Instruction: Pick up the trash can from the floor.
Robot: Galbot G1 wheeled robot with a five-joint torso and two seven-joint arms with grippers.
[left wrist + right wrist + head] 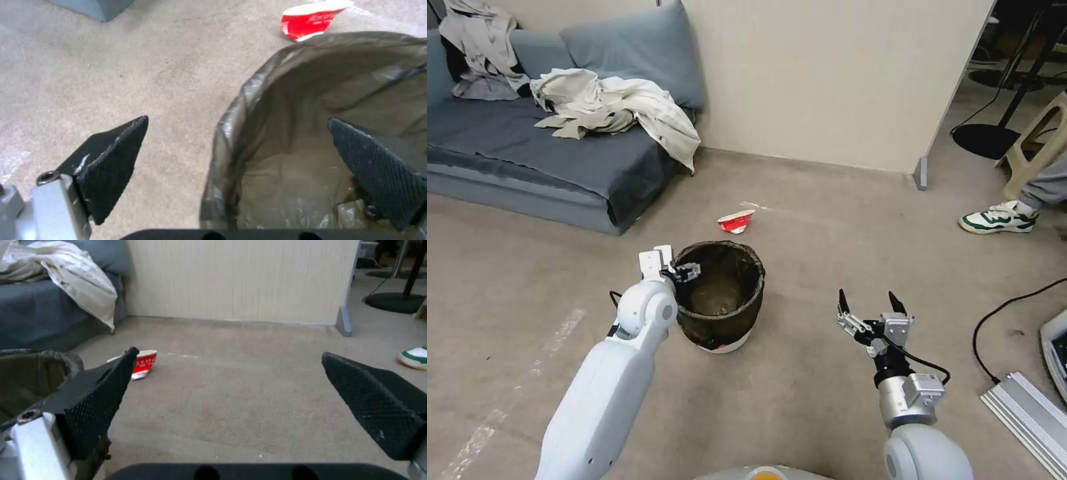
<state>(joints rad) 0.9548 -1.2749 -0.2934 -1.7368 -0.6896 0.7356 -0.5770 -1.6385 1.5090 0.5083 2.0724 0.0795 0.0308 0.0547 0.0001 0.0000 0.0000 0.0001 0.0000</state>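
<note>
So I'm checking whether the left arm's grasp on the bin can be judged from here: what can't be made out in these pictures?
- Head view: the left gripper at the trash can rim is largely hidden by its own wrist.
- Left wrist view: open fingers straddle the rim; the can's base and the far wall are cut off by the frame.
- Head view: the can's upper part is hidden on the left by the arm.
- Right gripper hovers open, apart.

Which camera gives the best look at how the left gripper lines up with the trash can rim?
The left wrist view: the open left gripper straddles the trash can rim, one finger outside, one inside. The head view shows the bin on the floor but the arm hides part of its left side. The right wrist view catches part of its rim.
</note>
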